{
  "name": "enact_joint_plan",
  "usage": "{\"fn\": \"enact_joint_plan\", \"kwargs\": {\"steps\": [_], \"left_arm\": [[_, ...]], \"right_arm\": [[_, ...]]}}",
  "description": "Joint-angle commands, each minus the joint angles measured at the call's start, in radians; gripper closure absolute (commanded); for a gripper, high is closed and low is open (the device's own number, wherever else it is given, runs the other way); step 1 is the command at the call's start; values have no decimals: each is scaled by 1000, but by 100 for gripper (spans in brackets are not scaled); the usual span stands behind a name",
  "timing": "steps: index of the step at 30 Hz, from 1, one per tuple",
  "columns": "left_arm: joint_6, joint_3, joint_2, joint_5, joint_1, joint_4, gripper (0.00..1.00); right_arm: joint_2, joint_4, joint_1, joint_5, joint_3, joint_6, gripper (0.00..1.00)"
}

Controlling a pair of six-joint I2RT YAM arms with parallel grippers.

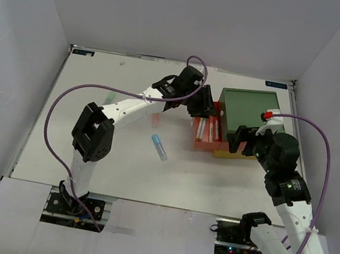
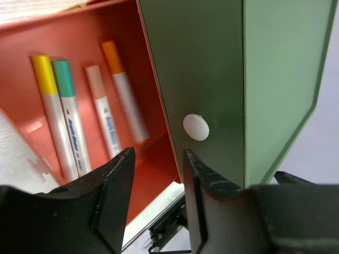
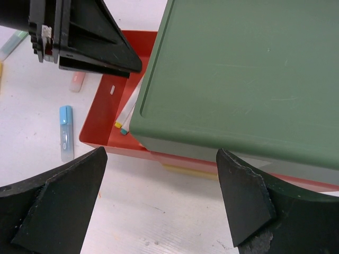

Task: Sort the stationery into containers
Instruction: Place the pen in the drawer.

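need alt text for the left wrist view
Four markers with yellow, teal, pink and orange caps lie side by side in the pulled-out red drawer. To its right is the green drawer, with a round white knob. The left gripper frames the bottom edge, open and empty.

Four markers (image 2: 79, 121) lie side by side in the pulled-out middle drawer (image 2: 79, 37), ahead and left of the left jaws. The top drawer (image 2: 212, 79) stands ahead to their right. Beyond the right jaws' left tip, a loose marker (image 3: 65, 132) lies on the worktop (image 3: 159, 211).
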Motion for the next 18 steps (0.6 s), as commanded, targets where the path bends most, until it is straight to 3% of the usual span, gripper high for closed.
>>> {"fn": "enact_joint_plan", "kwargs": {"steps": [1,6,10,15,18], "left_arm": [[10,37,-21,0,-11,5,48],[59,19,-73,-52,-11,-1,35],[117,-18,-168,-104,6,-13,32],[220,-157,-286,-150,74,-15,34],[290,-274,-352,-210,106,-10,42]], "right_arm": [[8,21,0,-9,30,8,10],[38,8,1,-17,62,1,10],[84,-18,1,-32,131,-7,10],[127,-17,1,-46,193,-8,10],[166,-18,0,-33,233,-18,10]]}}
